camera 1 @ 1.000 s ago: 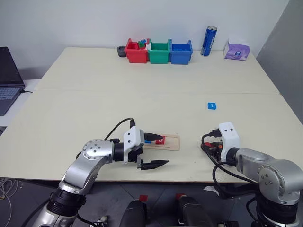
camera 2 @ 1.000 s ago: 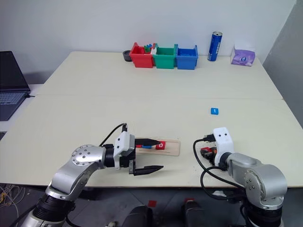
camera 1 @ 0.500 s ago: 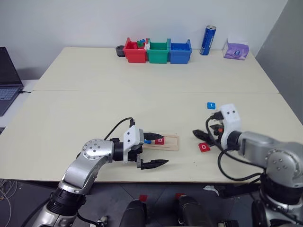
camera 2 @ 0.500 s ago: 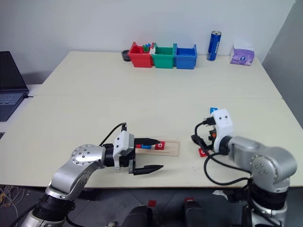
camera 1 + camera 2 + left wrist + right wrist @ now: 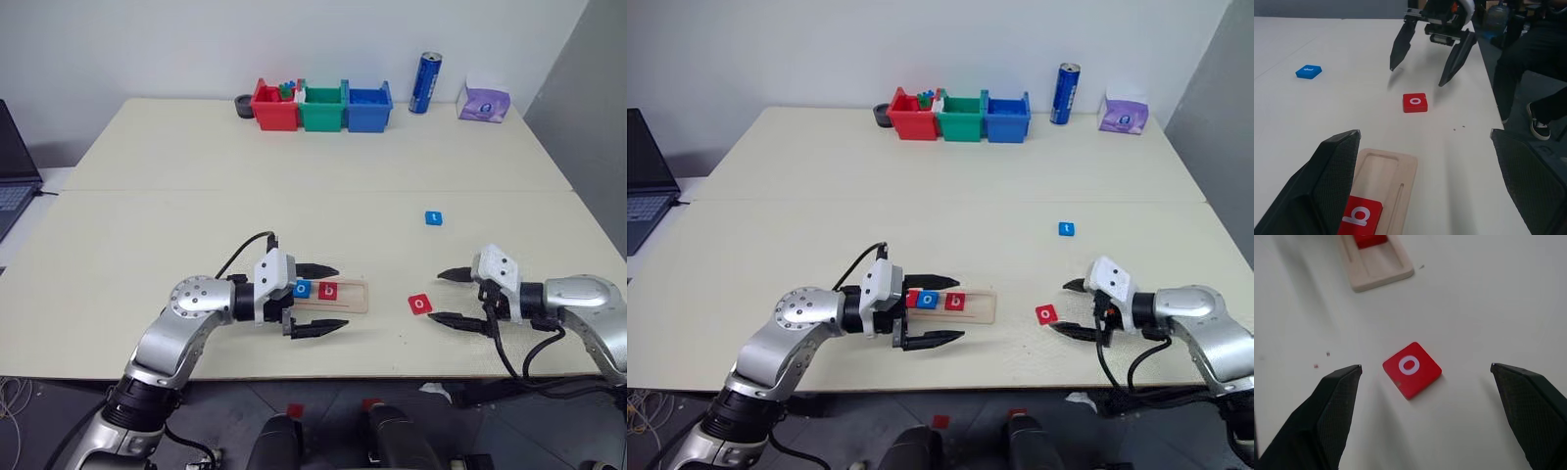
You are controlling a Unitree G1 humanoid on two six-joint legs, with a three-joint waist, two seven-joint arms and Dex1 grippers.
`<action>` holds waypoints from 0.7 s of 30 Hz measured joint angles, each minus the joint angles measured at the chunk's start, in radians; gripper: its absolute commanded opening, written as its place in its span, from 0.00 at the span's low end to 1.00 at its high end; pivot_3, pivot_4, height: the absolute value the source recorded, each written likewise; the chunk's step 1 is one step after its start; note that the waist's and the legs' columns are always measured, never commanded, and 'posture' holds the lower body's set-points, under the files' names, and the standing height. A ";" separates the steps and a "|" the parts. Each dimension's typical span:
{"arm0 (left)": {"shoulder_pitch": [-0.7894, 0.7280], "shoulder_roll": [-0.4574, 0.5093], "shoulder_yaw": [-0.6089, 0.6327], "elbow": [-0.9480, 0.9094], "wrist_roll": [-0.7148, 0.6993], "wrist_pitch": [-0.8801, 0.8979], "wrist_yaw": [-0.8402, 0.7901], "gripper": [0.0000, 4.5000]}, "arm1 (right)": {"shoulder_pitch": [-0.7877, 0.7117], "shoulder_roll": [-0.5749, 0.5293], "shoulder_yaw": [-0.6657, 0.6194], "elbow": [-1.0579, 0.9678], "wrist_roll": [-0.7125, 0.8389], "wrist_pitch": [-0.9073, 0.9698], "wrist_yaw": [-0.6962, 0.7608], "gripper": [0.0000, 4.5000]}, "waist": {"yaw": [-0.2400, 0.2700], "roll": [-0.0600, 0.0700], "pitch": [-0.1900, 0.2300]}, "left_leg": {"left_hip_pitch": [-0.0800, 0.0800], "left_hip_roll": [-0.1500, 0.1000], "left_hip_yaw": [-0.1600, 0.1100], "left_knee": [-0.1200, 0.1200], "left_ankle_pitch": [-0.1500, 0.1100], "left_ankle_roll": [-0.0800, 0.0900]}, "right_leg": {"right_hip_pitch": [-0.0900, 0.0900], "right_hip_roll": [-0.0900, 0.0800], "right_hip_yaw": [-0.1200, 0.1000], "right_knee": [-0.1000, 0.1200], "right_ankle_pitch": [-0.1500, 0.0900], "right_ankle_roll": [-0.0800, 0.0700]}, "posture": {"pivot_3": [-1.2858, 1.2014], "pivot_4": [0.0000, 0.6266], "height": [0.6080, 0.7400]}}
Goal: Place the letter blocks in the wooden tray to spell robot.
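A: Well, your stock so far?

B: Wooden tray [image 5: 975,304], lower centre of the frame: a red tile, blue "o" and red "b" seated, so I judge three of five placed. Red "o" block [image 5: 1046,314] loose on the table [image 5: 921,235], right of the tray; blue "t" block [image 5: 1067,229] further up, well apart.

A: And your arms?

B: Left gripper [image 5: 933,310] lies low across the tray, fingers spread, empty. Right gripper [image 5: 1070,307] points at the red "o", fingers spread, not touching.

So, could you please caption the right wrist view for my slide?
Open right gripper poised over the red "o" letter block lying on the table, the wooden tray's empty end beyond.
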 measured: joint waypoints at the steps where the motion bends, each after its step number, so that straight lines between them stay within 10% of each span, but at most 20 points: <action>1: 0.001 -0.001 -0.001 0.000 0.001 -0.001 -0.002 1.00 | -0.021 0.011 0.014 0.055 -0.029 -0.063 0.024 1.00 | 0.000 0.000 0.000 | 0.000 0.000 0.000 0.000 0.000 0.000 | 0.000 0.000 0.000 0.000 0.000 0.000 | 0.52 0.24 1.00; 16: 0.026 -0.007 -0.022 -0.005 0.015 -0.021 -0.010 1.00 | -0.156 0.107 0.098 0.313 -0.125 -0.269 0.205 1.00 | 0.008 0.000 0.000 | 0.000 0.000 -0.001 0.001 0.000 0.000 | 0.001 -0.001 -0.001 0.000 0.003 -0.004 | 0.52 0.24 1.00; 21: 0.034 -0.004 -0.021 -0.007 0.015 -0.024 -0.009 1.00 | -0.164 0.131 0.098 0.331 -0.124 -0.263 0.221 0.71 | 0.008 0.000 0.000 | 0.001 0.000 -0.001 0.001 0.000 0.000 | 0.001 0.000 -0.001 0.000 0.003 -0.005 | 0.52 0.24 1.00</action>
